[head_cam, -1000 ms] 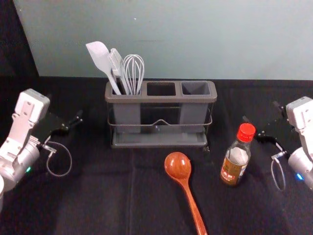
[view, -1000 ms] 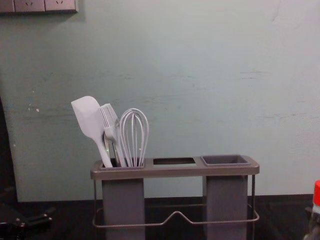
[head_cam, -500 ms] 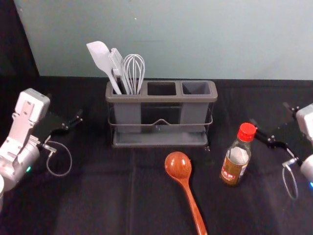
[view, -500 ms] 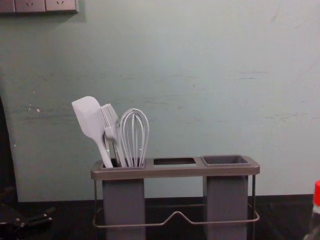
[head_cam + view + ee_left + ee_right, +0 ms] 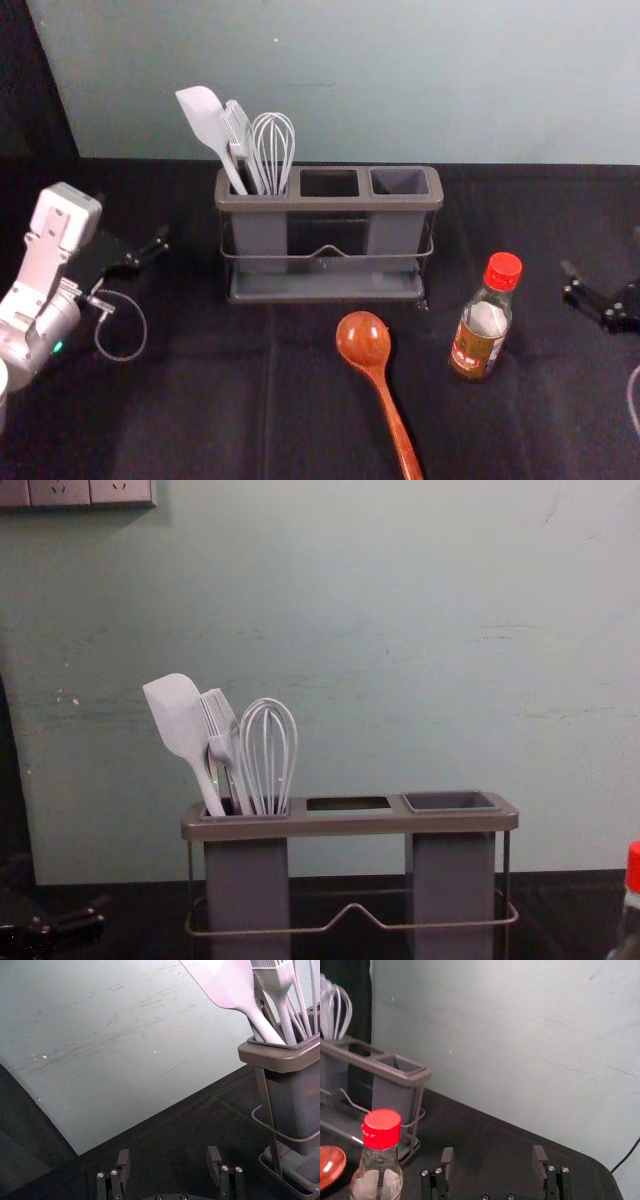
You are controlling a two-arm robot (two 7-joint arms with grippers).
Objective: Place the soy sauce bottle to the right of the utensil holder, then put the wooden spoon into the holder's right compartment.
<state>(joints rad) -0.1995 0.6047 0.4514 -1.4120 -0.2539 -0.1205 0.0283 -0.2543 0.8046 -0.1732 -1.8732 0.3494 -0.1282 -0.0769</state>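
- Reaching for the bottle [image 5: 480, 335] looks like the step in hand; it stands upright on the tabletop [image 5: 200, 400], in front and to the right of the holder [image 5: 330, 204], well apart from the far edge.
- The right gripper [image 5: 493, 1152] suits this pick: its jaws are spread wide with nothing between them, and the bottle sits off to one side of them. Swing them in level with the body, one on each side, before closing.
- Grip the glass below the red cap [image 5: 503, 271], firmly but without a jolt; a hold on the cap alone could let the bottle swing or twist.
- Lift straight up, then move it toward the far edge and set it down beside the holder's right end, base flat, clear of the wire rail [image 5: 330, 249]. Open the jaws fully before backing out.
- The spoon [image 5: 365, 340] lies between holder and near edge, bowl toward the holder; keep the arm off it. It should go later into the right compartment [image 5: 395, 232], which looks empty.
- The left gripper [image 5: 168, 1152] is parked left of the holder, jaws wide apart and empty.
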